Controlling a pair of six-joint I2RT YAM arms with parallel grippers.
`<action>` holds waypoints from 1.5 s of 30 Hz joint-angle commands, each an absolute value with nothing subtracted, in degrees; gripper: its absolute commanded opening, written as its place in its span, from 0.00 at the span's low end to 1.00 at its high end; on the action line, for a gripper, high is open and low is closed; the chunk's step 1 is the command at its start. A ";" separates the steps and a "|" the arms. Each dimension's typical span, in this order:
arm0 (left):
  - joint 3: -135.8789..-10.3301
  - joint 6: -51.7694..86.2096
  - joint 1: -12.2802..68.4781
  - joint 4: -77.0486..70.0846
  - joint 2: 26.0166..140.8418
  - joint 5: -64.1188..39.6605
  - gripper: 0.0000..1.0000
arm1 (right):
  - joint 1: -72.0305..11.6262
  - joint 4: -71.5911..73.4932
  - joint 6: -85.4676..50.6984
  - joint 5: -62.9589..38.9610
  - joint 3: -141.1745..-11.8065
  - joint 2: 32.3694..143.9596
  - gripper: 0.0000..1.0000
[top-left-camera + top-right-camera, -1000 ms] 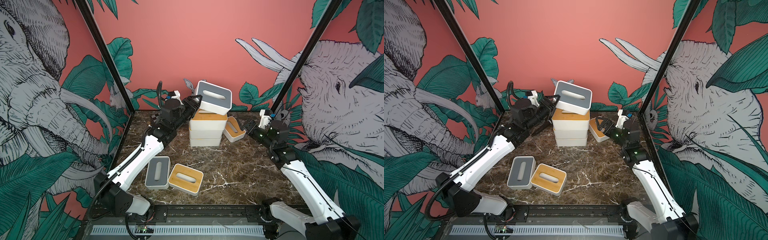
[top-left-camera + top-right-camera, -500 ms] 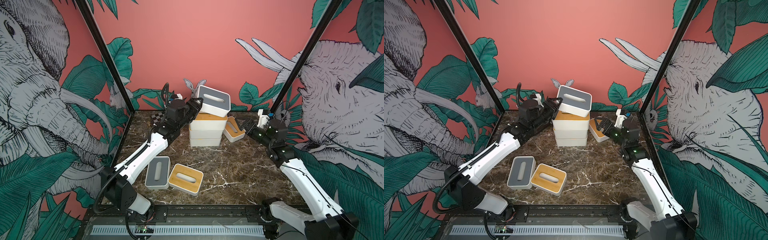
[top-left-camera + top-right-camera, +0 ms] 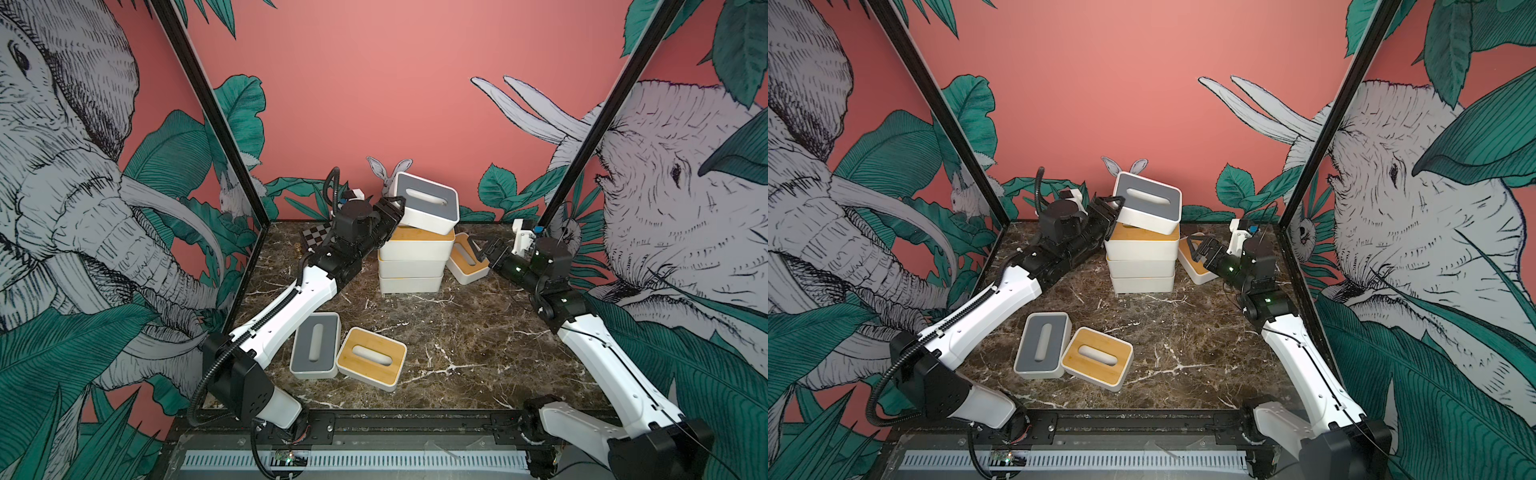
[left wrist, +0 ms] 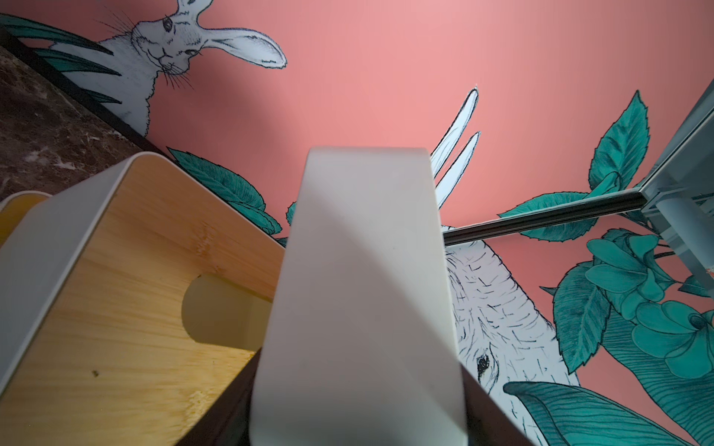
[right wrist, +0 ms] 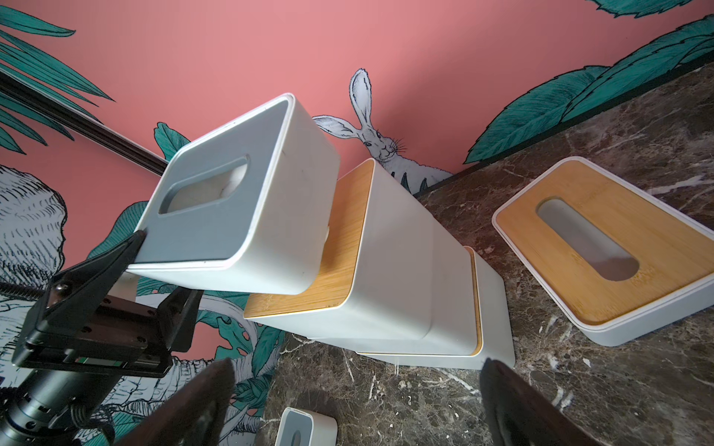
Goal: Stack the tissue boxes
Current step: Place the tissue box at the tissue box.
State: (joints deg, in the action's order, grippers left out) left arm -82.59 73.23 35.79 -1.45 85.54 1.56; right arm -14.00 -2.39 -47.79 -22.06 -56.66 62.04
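Three stacked bamboo-lidded boxes [image 3: 411, 259] at the table's back in both top views, with the grey-lidded box [image 3: 428, 203] tilted on top, one end clamped in the left gripper [image 3: 395, 210]. Right gripper [image 3: 478, 249] spread wide, just beside a fourth bamboo-lidded box [image 3: 467, 268].
Left wrist: white end wall of the grey-lidded box between dark fingers.
Right wrist: own jaws far apart, holding nothing, facing the stack.

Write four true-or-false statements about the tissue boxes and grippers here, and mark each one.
1. The top grey-lidded box lies flat on the stack. False: it is tilted, with one end in the left gripper.
2. The right gripper is open and empty. True.
3. The lid directly under the tilted box is grey. False: the upper stack box has a bamboo lid.
4. Near the front, the front grey box and the front bamboo box sit side by side. True.
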 commanded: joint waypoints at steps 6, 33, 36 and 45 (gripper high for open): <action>-81.94 74.06 37.09 -3.26 84.64 3.21 0.67 | -14.30 -0.88 -48.34 -23.32 -58.66 63.10 0.99; -90.24 65.25 37.42 13.90 83.97 4.15 0.98 | -15.32 -0.44 -49.33 -24.13 -60.69 65.34 0.99; -91.38 64.53 37.34 16.35 84.21 4.16 0.99 | -15.33 -0.44 -49.48 -24.07 -59.98 65.06 0.99; -89.51 64.91 36.30 17.60 82.67 5.36 0.99 | -15.38 -0.96 -49.66 -23.74 -58.76 63.98 0.99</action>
State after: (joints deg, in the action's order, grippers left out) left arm -89.95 65.34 36.86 17.08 85.69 4.08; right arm -15.03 -2.46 -49.52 -24.01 -59.09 65.58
